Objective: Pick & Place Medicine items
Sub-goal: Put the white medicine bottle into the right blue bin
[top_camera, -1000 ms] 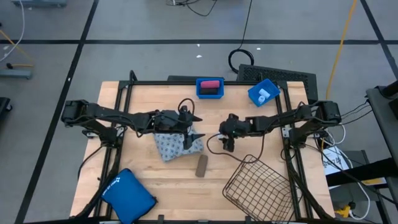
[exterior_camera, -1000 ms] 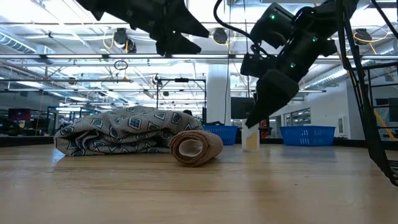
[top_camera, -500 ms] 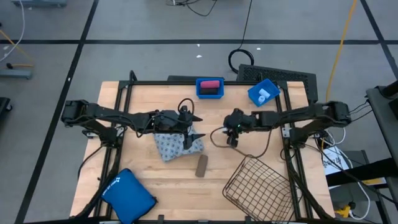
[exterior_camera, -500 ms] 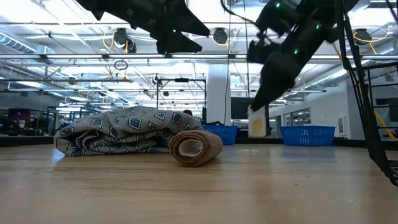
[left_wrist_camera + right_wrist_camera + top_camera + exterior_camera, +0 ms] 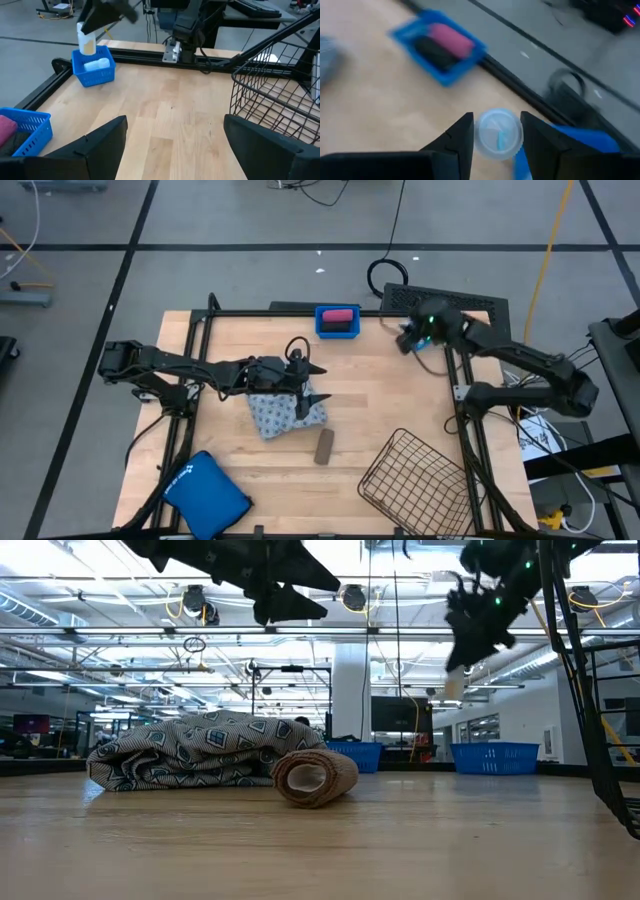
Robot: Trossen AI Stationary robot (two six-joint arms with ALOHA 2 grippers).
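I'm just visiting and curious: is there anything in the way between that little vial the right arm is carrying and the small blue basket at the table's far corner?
Nothing visible blocks it. The right pincer holds the vial in the air just above the small blue basket, which already contains one white vial. Only open air lies between them.

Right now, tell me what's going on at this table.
The right gripper is shut on a small white vial, held in the air above the small blue bin at the table's far right corner, which already has a white vial in it. The left gripper hovers open over the grey-blue patterned soft pack mid-table. A brown rolled bandage lies beside the pack, and another blue bin at the far edge holds pink and black items.
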